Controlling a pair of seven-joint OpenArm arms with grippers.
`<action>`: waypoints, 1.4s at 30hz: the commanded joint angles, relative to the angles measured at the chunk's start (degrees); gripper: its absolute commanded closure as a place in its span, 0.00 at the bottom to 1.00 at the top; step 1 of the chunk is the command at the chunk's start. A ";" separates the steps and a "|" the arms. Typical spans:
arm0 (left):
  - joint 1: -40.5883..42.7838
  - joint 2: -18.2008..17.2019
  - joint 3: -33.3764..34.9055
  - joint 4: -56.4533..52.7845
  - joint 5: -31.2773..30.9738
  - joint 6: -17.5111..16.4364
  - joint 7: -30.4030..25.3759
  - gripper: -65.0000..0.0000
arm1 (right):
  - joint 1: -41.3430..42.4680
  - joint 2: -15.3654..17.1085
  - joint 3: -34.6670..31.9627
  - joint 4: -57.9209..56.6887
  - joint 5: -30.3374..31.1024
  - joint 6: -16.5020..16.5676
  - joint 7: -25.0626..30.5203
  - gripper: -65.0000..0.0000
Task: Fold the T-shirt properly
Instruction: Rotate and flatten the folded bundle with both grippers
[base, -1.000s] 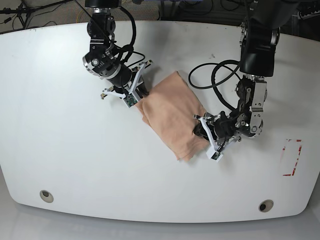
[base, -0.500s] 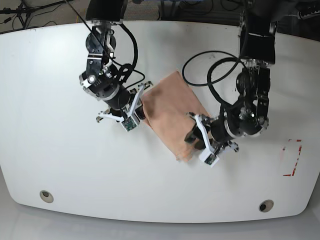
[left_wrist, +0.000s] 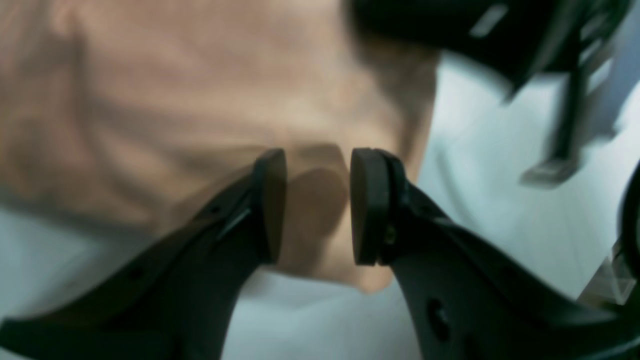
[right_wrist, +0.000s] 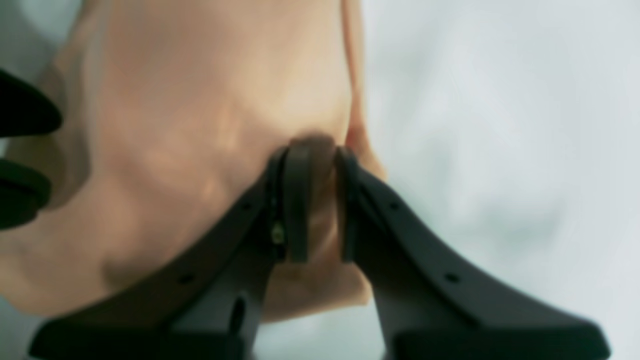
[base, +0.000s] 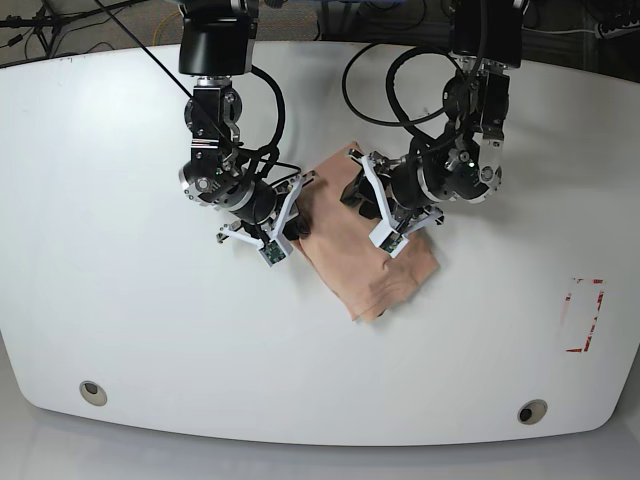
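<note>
Looking mid-fold: the wrinkled peach cotton T-shirt (base: 367, 247) is bunched mid-table on the white tabletop (base: 130, 320), pinched by the right gripper (right_wrist: 316, 210), while the left gripper (left_wrist: 315, 205) is parted narrowly over an edge, so opening seems called for next.

T-shirt (base: 365, 245) on table (base: 120, 300) centre, right gripper (base: 287, 226) at its left edge, left gripper (base: 362, 195) over it
</note>
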 joint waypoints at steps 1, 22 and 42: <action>-0.07 -0.64 -0.45 -1.91 1.58 0.02 -2.53 0.70 | -0.18 0.36 -0.09 0.87 0.75 0.30 1.33 0.88; -5.43 -6.62 -0.36 -9.82 7.47 -0.06 -2.18 0.70 | -11.52 -1.22 -3.78 10.80 0.84 0.30 1.07 0.88; -5.43 -0.73 0.87 9.96 9.58 13.39 -6.14 0.40 | -12.49 4.84 2.73 29.09 1.37 0.52 -10.10 0.88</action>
